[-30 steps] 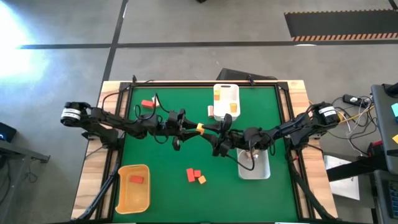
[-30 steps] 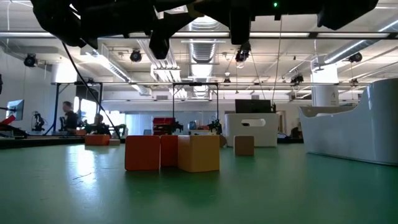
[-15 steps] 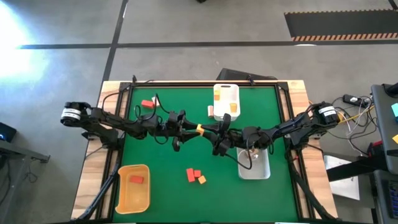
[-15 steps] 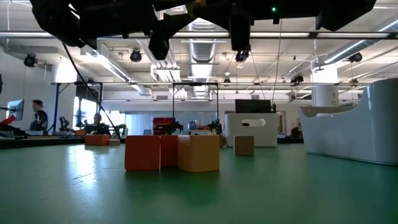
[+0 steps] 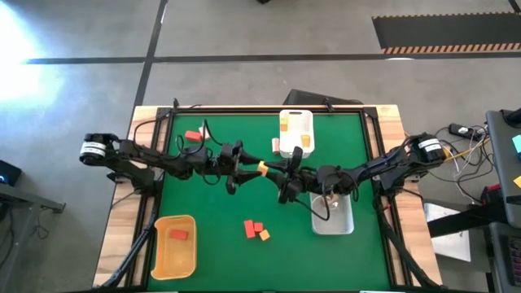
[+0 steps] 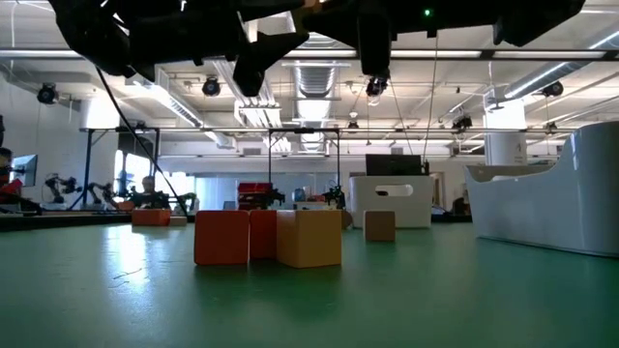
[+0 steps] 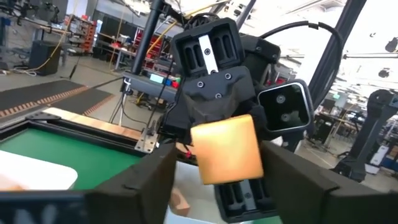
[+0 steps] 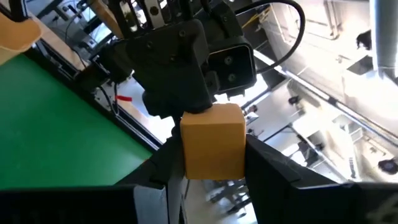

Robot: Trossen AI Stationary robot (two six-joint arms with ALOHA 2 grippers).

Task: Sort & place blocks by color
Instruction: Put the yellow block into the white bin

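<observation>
Where grippers meet — yellow block (image 5: 262, 168) (cube-shaped).

My two arms are matte black, jointed, with black cables looped alongside. Left arm (image 5: 163, 163) and right arm (image 5: 383, 167) have silver-white caps at their shoulders. Gripper housings show small screws and a square camera module.

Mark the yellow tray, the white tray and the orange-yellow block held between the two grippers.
yellow tray (image 5: 165, 259), high view, bare floor of the tray below its red block.
white tray (image 5: 296, 116), high view, far rim.
orange-yellow block (image 8: 212, 140), right wrist view, front face.
</observation>
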